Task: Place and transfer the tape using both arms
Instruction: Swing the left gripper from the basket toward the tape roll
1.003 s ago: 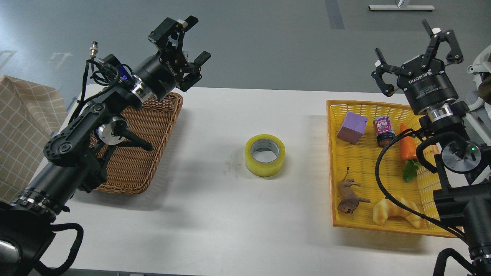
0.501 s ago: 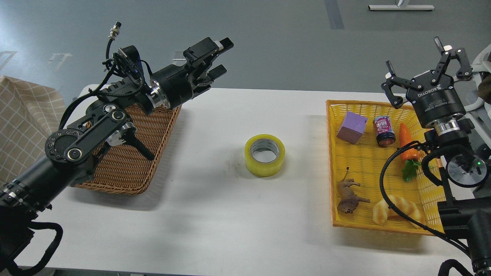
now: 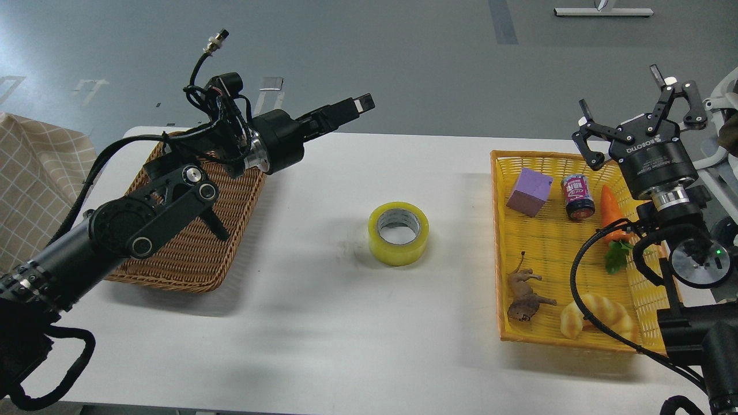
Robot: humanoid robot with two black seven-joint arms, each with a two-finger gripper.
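Translucent yellow packing tape roll [image 3: 398, 233] lies flat mid-table, hole upward, between brown wicker basket [image 3: 196, 230] and yellow plastic basket [image 3: 501, 242]. Left gripper [image 3: 354, 107], edge-on, aperture unreadable, sits far-left, somewhat nearer than the wide-spread right gripper [image 3: 637, 109].

My arms are black and jointed, with silver wrist rings and looping black cables. My right gripper [image 3: 641, 113] bears white "ROBOTIQ" lettering; a green light glows on a round joint below it. My left gripper [image 3: 346, 111] is black with a pale fingertip pad.
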